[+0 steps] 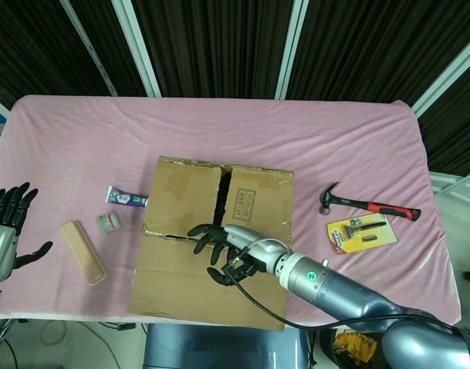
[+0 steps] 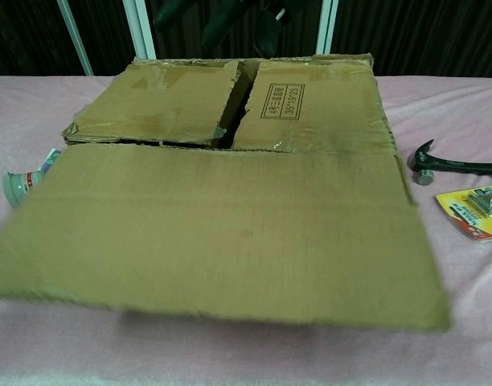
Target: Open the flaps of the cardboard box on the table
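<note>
The cardboard box (image 1: 220, 196) stands mid-table. Its long near flap (image 1: 208, 284) lies folded out flat toward me, and fills the chest view as the near flap (image 2: 222, 237). Behind it two inner flaps (image 2: 170, 104) (image 2: 318, 100) lie closed, with a narrow gap between them. My right hand (image 1: 223, 252) hovers over the near flap with its fingers spread and curved, holding nothing; its dark fingers (image 2: 222, 20) show at the top edge of the chest view. My left hand (image 1: 8, 219) hangs at the table's left edge, fingers apart and empty.
A red-handled hammer (image 1: 365, 204) and a yellow carded tool pack (image 1: 362, 233) lie right of the box. Left of it are a tube (image 1: 126, 198), a small jar (image 1: 107, 223) and a beige case (image 1: 83, 252). The pink cloth (image 1: 220, 123) covers the table.
</note>
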Tool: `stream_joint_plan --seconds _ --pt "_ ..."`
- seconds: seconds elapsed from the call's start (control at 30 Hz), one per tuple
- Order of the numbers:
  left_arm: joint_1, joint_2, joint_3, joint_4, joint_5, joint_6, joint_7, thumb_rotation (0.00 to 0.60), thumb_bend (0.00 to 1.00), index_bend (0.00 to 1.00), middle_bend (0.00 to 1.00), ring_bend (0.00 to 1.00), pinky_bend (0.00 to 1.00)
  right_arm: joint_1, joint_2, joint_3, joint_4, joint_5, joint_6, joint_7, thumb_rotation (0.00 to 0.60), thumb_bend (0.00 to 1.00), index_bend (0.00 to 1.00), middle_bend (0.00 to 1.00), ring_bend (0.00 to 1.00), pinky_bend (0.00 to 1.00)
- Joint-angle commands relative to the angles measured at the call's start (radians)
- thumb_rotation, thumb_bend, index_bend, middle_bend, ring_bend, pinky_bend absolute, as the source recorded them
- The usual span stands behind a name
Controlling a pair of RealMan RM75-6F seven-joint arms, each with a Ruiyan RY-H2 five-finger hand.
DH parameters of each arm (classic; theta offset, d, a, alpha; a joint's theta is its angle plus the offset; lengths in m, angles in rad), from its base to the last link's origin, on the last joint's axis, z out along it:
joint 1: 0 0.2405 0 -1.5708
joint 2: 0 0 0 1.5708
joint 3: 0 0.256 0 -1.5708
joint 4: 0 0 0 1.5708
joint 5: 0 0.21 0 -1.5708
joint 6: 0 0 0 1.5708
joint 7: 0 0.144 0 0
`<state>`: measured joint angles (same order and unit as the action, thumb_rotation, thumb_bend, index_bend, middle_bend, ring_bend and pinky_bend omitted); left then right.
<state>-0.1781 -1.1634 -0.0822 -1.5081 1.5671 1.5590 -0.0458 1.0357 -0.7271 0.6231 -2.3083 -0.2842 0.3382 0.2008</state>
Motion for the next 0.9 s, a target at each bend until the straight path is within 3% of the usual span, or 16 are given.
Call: stream_joint_plan --seconds 0.03,0.1,0.3,0.4,0.5,0.6,0.67,0.73,0.9 --pt "-0.001 0.001 -0.002 0.001 -0.002 -0.001 -0.001 0.6 0.12 0.0 0.0 0.0 0.0 -0.04 -0.006 -0.032 -0.021 -0.112 0.084 -0.022 0.6 0.53 0.15 0.27 0.38 0.53" --pt "-0.001 0.003 -0.003 0.0 -0.002 -0.003 -0.003 0.6 0.12 0.0 0.0 0.0 0.0 -0.084 -0.028 -0.064 -0.044 -0.204 0.187 -0.062 0.6 0.53 0.15 0.27 0.38 0.52" --pt "-0.011 0.023 0.001 -0.018 0.008 -0.02 0.012 0.6 0.13 0.0 0.0 0.0 0.0 -0.313 -0.162 -0.265 -0.043 -0.604 0.619 -0.275 0.6 0.53 0.15 0.27 0.38 0.46" --pt "-0.018 0.034 0.002 -0.036 0.012 -0.032 0.029 0.6 0.13 0.0 0.0 0.0 0.0 -0.45 -0.242 -0.385 0.026 -0.809 0.88 -0.438 0.6 0.53 0.15 0.27 0.37 0.43" --pt "-0.022 0.038 0.002 -0.048 0.013 -0.04 0.043 0.6 0.14 0.0 0.0 0.0 0.0 -0.527 -0.299 -0.44 0.09 -0.916 1.016 -0.494 0.6 0.53 0.15 0.26 0.36 0.4" --pt "-0.029 0.045 0.001 -0.062 0.018 -0.047 0.062 0.6 0.14 0.0 0.0 0.0 0.0 -0.597 -0.333 -0.484 0.168 -0.989 1.115 -0.514 0.6 0.5 0.1 0.16 0.2 0.29" --pt "-0.037 0.05 -0.002 -0.072 0.024 -0.053 0.076 0.6 0.14 0.0 0.0 0.0 0.0 -0.638 -0.348 -0.507 0.227 -1.02 1.165 -0.512 0.6 0.42 0.02 0.06 0.06 0.24" --pt "-0.049 0.055 -0.006 -0.081 0.035 -0.059 0.088 0.6 0.14 0.0 0.0 0.0 0.0 -0.671 -0.353 -0.526 0.281 -1.022 1.197 -0.518 0.6 0.36 0.0 0.01 0.01 0.23" --pt "-0.117 0.092 -0.028 -0.142 0.07 -0.126 0.135 0.6 0.14 0.0 0.0 0.0 0.0 -0.755 -0.406 -0.564 0.46 -1.041 1.28 -0.493 0.6 0.28 0.0 0.0 0.0 0.22"
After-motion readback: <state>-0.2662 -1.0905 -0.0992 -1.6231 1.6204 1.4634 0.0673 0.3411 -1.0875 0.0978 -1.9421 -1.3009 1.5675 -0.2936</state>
